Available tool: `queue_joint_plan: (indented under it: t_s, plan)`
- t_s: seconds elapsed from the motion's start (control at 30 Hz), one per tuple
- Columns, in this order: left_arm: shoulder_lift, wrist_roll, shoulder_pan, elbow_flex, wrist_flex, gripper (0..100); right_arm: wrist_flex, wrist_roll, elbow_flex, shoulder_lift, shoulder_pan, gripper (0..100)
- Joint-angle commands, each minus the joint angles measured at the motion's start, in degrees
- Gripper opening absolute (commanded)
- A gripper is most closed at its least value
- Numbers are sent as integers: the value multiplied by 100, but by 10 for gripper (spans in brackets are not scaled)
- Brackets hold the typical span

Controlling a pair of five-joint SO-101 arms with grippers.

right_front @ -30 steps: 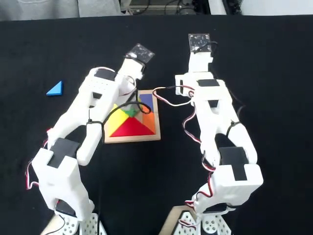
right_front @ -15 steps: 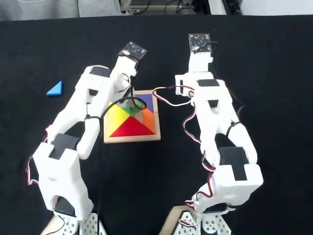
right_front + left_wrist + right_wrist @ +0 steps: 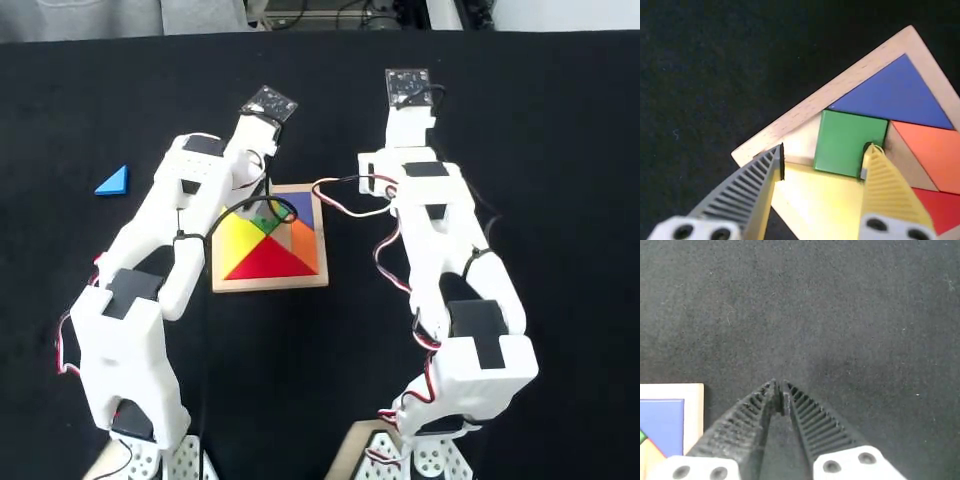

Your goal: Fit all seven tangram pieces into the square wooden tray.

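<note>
Jaws on our left gripper (image 3: 824, 154) stand wide apart and hold nothing. They hang low over one corner of the tray (image 3: 805, 114), with one tip by the rim and the other at a corner of the green square (image 3: 847, 142). Our right gripper (image 3: 779, 390) is all but closed, empty, and sits above the black table (image 3: 520, 110) just beside the tray.

We judge the job mostly done. The tray (image 3: 270, 284) lies between our two arms. Seated in it we see the green square, a dark blue triangle (image 3: 895, 95), an orange piece (image 3: 925, 150), a yellow triangle (image 3: 238, 246) and a red triangle (image 3: 270, 263). A small pocket of bare wood (image 3: 797, 145) shows between the rim, the green square and the yellow triangle. A tan patch beside the orange piece may be another gap or a wood-coloured piece; we cannot tell which.

Out on the table, well apart from the tray on our left side, lies a light blue triangle (image 3: 113, 181). By our reckoning it is what remains: fetch it, turn it, and seat it in the open pocket.
</note>
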Motion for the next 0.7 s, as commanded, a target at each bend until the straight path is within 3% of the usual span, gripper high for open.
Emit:
queue_joint_plan:
  t_s: [0.0, 0.23, 0.67]
  plan:
    - [-237, 44, -189, -356, 44, 257, -97, 53, -426, -48, 70, 11]
    - [-114, 44, -567, -866, -9, 255, -88, 53, -426, -48, 70, 11]
    - [862, 44, -435, -1147, 44, 254, -88, 53, -435, -48, 70, 11]
